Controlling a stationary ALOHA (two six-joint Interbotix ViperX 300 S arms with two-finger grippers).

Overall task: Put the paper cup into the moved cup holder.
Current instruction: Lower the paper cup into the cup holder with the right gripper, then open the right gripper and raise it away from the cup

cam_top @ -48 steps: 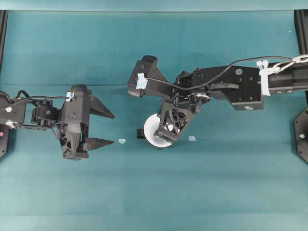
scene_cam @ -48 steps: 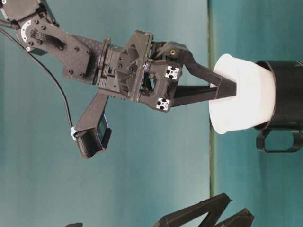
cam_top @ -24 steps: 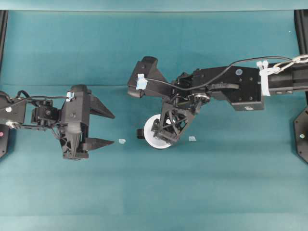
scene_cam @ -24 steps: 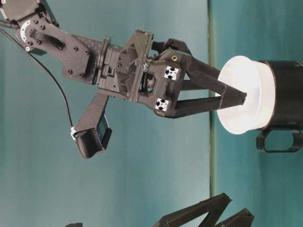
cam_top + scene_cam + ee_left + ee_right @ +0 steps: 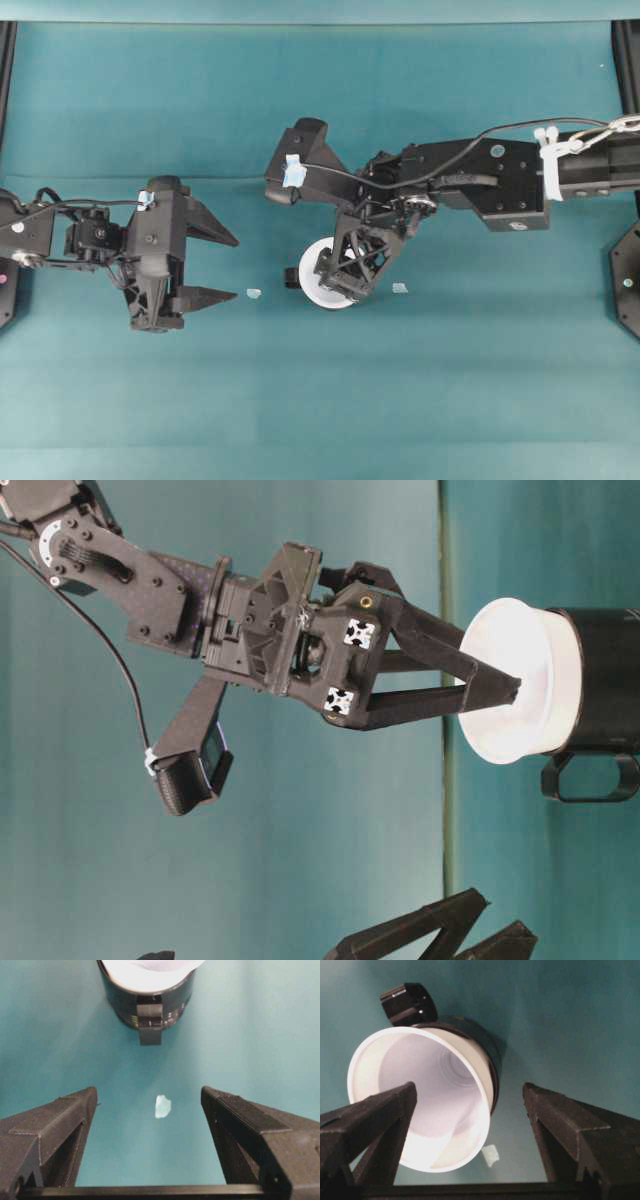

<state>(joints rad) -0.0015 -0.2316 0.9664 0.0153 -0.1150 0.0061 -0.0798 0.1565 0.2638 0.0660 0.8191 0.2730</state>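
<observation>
1. Your right gripper [image 5: 470,1125] hangs over the cup with its jaws spread wide and grasping nothing. In its wrist view one finger [image 5: 375,1115] sits over the cup's mouth and the other [image 5: 570,1125] stands out past the holder's right side; whether either touches the rim you cannot tell.
2. Your left gripper [image 5: 225,265] rests at the left of the table [image 5: 450,400], well apart from the cup, jaws likewise released and empty, pointing right toward the holder.
3. The holder [image 5: 125,1002] stands upright near the table's middle, its small handle [image 5: 150,1025] facing your left gripper.
4. The cup [image 5: 420,1100] is seated in the holder, mouth up. Its white rim stands proud of the black wall and, in the right wrist view, leans a little to one side. The cup looks empty.
5. Two small pale scraps lie on the cloth: one [image 5: 253,294] between the left gripper and the holder, the other [image 5: 399,288] just right of the holder.
</observation>
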